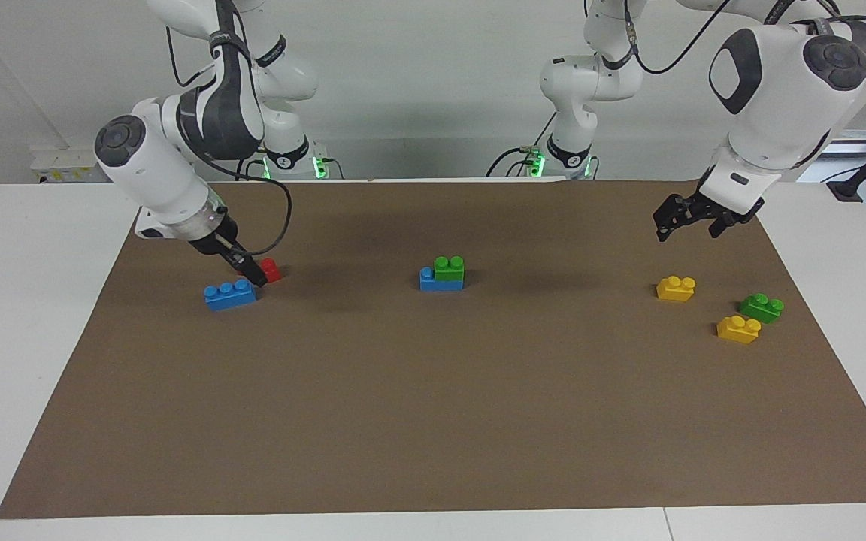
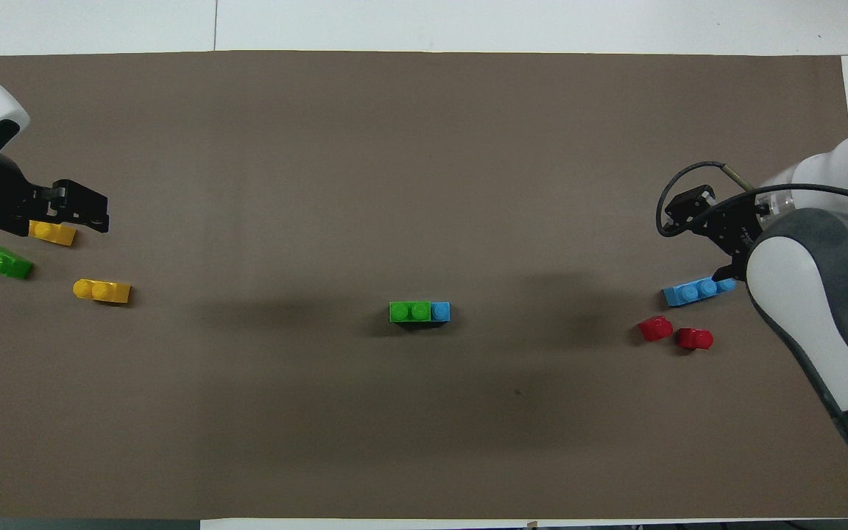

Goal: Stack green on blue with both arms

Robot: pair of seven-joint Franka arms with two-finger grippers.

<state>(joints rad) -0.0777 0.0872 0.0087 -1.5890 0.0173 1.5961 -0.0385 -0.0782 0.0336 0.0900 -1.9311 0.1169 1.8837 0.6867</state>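
A green brick (image 1: 449,267) sits stacked on a blue brick (image 1: 427,279) at the mat's middle; the pair also shows in the overhead view, green (image 2: 409,311) on blue (image 2: 440,311). A second blue brick (image 1: 230,294) (image 2: 696,291) lies on the mat at the right arm's end. My right gripper (image 1: 256,278) (image 2: 727,278) is above that brick's end, not touching it. A loose green brick (image 1: 761,306) (image 2: 1,261) lies at the left arm's end. My left gripper (image 1: 687,231) (image 2: 104,213) hangs open and empty over a yellow brick (image 1: 676,288) (image 2: 52,232).
A second yellow brick (image 1: 738,329) (image 2: 102,291) lies beside the loose green one. Two small red pieces (image 2: 656,327) (image 2: 695,338) lie nearer to the robots than the second blue brick; one shows in the facing view (image 1: 271,269). The brown mat (image 1: 433,421) covers the table.
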